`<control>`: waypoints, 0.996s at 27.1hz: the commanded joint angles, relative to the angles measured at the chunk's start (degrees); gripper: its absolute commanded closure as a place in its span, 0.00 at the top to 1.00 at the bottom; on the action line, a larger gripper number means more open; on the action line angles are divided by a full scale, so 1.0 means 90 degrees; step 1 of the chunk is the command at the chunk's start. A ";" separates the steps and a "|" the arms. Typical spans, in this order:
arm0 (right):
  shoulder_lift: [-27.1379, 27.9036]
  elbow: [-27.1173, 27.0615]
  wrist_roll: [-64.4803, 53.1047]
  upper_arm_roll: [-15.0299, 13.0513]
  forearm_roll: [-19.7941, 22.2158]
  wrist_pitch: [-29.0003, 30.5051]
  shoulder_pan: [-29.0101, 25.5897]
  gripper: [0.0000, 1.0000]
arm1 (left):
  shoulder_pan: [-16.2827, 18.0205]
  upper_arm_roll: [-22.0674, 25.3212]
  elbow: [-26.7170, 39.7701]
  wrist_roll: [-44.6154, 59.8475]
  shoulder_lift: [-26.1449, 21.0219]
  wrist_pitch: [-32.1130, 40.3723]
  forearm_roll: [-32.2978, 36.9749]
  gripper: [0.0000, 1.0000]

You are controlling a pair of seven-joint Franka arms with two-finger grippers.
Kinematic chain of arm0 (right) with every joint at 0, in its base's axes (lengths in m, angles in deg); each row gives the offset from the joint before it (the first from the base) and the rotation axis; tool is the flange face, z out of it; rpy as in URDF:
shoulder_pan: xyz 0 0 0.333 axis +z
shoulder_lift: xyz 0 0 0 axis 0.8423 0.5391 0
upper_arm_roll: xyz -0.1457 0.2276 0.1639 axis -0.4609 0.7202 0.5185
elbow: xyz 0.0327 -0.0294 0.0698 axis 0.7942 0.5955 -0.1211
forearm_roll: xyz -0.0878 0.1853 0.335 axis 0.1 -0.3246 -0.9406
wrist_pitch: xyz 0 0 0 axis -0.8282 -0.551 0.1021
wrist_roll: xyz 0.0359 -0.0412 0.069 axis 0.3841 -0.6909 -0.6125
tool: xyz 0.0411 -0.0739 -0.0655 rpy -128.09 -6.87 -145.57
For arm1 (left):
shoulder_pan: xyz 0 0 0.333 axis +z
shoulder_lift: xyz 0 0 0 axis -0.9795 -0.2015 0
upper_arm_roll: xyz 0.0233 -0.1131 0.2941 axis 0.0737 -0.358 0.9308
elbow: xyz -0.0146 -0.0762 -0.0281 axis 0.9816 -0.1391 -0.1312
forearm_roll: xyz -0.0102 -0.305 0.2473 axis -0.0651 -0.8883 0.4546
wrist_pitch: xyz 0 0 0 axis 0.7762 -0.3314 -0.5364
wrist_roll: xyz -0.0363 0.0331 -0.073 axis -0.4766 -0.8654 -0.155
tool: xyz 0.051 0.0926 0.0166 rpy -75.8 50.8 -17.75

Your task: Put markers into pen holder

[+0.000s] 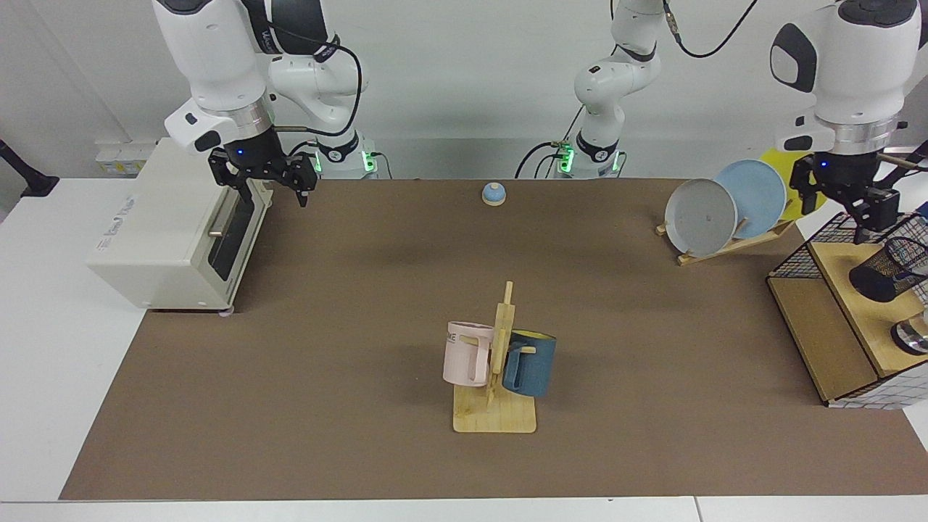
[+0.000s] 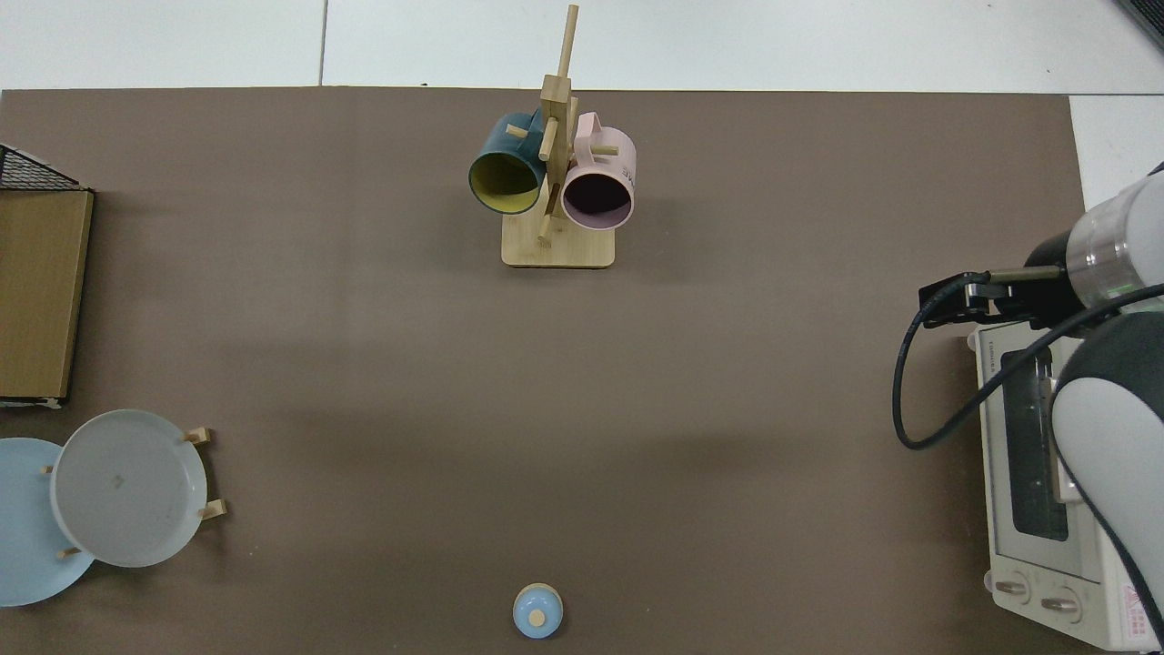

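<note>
Left gripper [image 1: 866, 210] above the wire basket [image 1: 797, 255], just beside the black mesh pen holder [image 1: 888, 272] on the wooden shelf; fingers open. Right gripper [image 1: 264, 181] waiting over the toaster oven [image 1: 156, 232], fingers spread apart. Marker not visible.

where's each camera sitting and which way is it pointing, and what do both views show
Facing view: across the table, facing both arms; right gripper by the white toaster oven, left gripper above the black wire-mesh pen holder.
Top view: overhead, looking straight down; only the right gripper beside the toaster oven shows.
Shared: wooden mug rack, small blue dome, grey plate.
</note>
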 commanded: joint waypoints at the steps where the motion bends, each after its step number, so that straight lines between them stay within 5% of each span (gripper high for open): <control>1: -0.0121 0.0180 0.0054 0.0072 -0.0112 0.0171 -0.0118 1.00 | -0.0124 -0.0045 0.0030 0.1891 0.0116 0.0406 -0.0678 1.00; 16: -0.0121 0.0180 0.0054 0.0072 -0.0112 0.0171 -0.0118 1.00 | -0.0827 -0.0251 0.0069 0.7264 0.0204 0.1090 -0.1762 1.00; 27: -0.0121 0.0180 0.0054 0.0072 -0.0112 0.0171 -0.0118 1.00 | -0.0837 -0.0241 0.0030 0.8018 0.0350 0.1266 -0.2261 1.00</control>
